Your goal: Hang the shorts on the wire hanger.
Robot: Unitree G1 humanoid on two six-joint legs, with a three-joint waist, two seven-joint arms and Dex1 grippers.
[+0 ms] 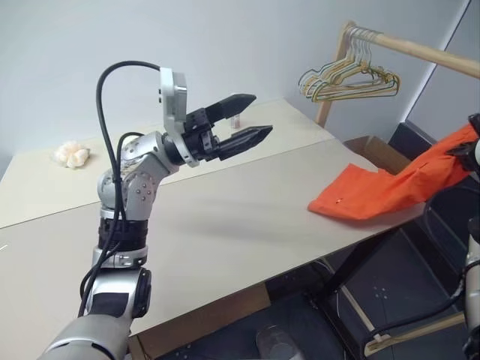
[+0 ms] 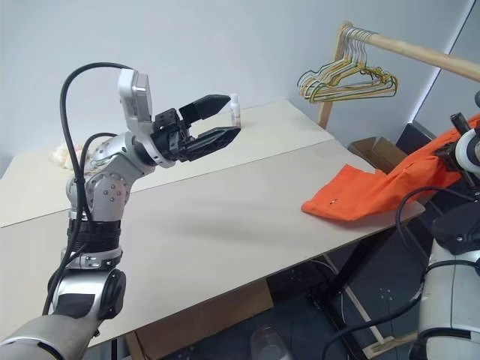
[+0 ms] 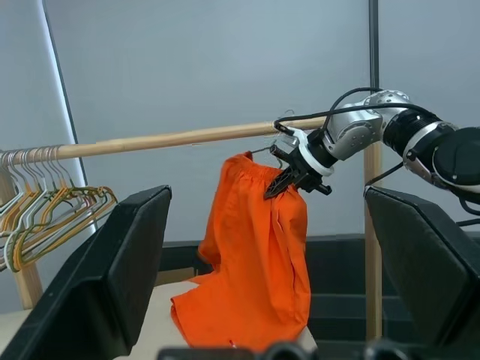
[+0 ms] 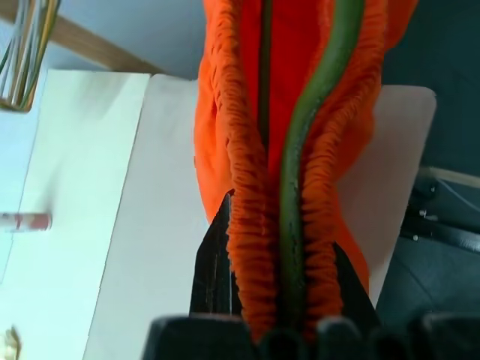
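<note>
1. The left gripper (image 1: 244, 120) hangs above the middle of the table (image 1: 225, 217), its two black fingers spread wide and holding nothing, pointing right toward the rack.
2. The right gripper (image 3: 279, 185) is clamped shut on the shorts (image 1: 375, 187) at the gathered waistband, as the left wrist view shows; it holds them up at the right edge of the scene, just below the wooden rail (image 3: 172, 139).
3. The shorts hang from that grip and slope down to the left; their lower part lies spread on the near right corner of the table, partly over its edge.
4. In the right wrist view the waistband (image 4: 247, 225) is bunched between the black fingers (image 4: 214, 262), with a thin dark green strand (image 4: 296, 165) running along the folds. I cannot tell whether that strand is the wire hanger or a cord.
5. A thin dark wire (image 3: 262, 150) shows by the right gripper at the top of the shorts, under the rail; its shape is too small to make out.
6. A bunch of yellow and green hangers (image 1: 349, 79) hangs on the rail at the far right, well apart from the shorts.
7. A small bottle (image 2: 235, 110) stands on the far part of the table, behind the left gripper.
8. A pale crumpled lump (image 1: 72, 154) lies at the far left of the table.
</note>
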